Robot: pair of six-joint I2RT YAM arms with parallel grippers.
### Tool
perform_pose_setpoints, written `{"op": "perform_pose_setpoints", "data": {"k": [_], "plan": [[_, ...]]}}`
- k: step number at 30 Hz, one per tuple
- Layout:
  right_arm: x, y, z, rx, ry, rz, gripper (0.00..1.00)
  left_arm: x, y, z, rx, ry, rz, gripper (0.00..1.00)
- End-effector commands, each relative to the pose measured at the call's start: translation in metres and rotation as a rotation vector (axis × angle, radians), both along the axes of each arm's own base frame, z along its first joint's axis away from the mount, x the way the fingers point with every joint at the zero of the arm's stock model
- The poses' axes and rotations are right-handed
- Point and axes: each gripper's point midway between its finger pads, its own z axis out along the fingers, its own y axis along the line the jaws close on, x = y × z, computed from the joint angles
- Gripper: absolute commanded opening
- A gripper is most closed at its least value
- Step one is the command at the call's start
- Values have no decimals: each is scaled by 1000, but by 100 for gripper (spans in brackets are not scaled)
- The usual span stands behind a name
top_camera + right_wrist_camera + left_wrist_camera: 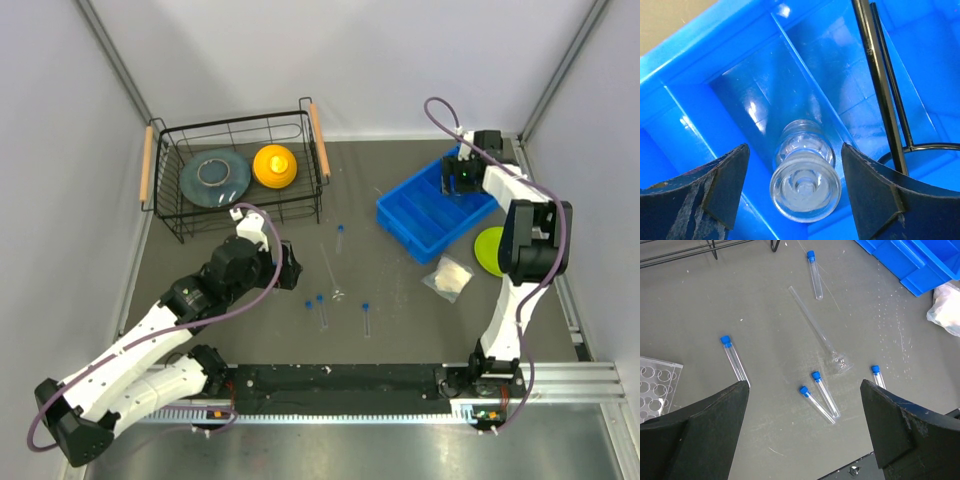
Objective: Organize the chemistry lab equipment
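Several blue-capped test tubes lie loose on the dark table: one far (814, 275), one at the left (734, 360), two together (826, 394), one at the right (878, 377). A clear grid rack (655, 387) shows at the left edge. My left gripper (805, 382) is open and empty above the pair; it also shows in the top view (288, 265). My right gripper (795, 147) is open inside the blue bin (430, 215). Its jaws stand either side of a small clear vial (805, 175) without touching it. A black wire ring stand (885, 85) lies in the bin beside it.
A long-stemmed clear glass funnel (817, 332) lies among the tubes. A black wire basket (190, 225) at the back left holds a grey plate (214, 178) and a yellow dome (274, 166). A lime-green plate (490, 250) and a plastic bag (448, 277) lie near the bin.
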Motion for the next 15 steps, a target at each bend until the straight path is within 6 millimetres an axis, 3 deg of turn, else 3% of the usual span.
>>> {"op": "perform_pose_setpoints", "data": {"k": [1, 8, 9, 15], "plan": [[1, -3, 31, -7, -70, 1, 78, 4, -6, 28, -74, -57, -3, 99], [-13, 3, 70, 5, -127, 36, 78, 1, -5, 38, -104, -81, -5, 99], [-16, 4, 84, 4, -155, 46, 78, 1, -5, 39, -110, -85, -6, 99], [-45, 18, 111, 19, -185, 151, 77, 0, -22, 36, -142, -37, -57, 99]]}}
